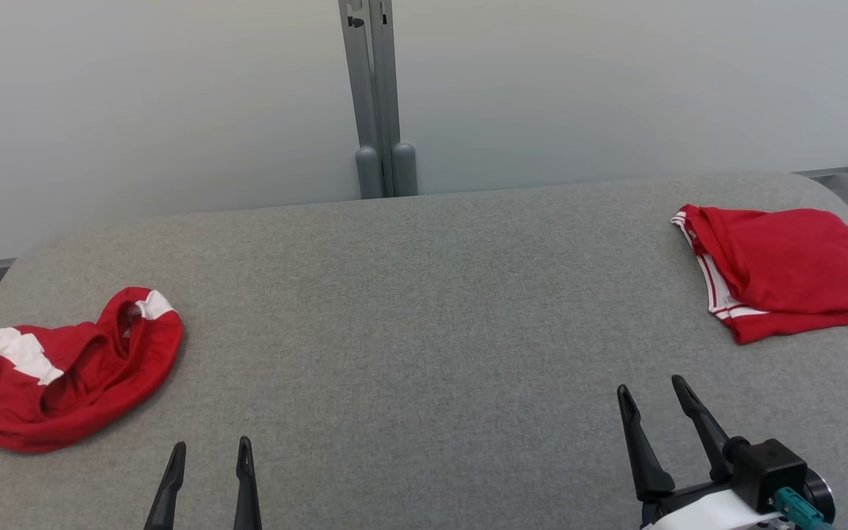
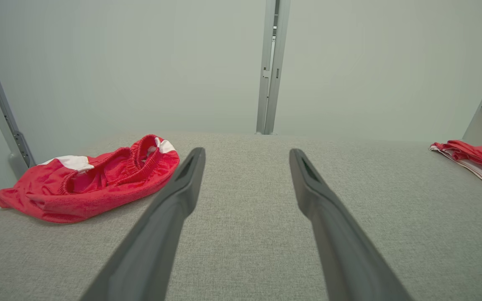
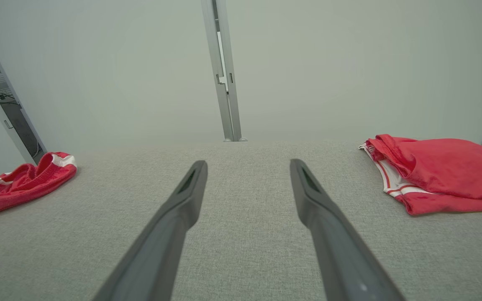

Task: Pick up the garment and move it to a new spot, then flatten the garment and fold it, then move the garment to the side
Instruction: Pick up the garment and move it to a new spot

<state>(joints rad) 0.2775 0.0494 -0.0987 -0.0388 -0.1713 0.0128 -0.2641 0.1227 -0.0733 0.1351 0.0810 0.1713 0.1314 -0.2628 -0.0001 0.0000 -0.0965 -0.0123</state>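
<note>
Crumpled red fleecy garment (image 1: pixel 63 368) is lying bunched on grey woven tabletop (image 1: pixel 424 331); left gripper (image 1: pixel 212 442), right gripper (image 1: pixel 651 384) are hovering empty, fingers spread wide.

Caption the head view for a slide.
Open left gripper and right gripper over table; crumpled garment left, folded garment right.

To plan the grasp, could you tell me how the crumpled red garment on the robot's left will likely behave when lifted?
The crumpled red garment lies in soft folds, so it will probably hang limp when lifted. It looks thin, so likely light. On the textured grey table, a push would probably bunch it rather than slide it.
</note>
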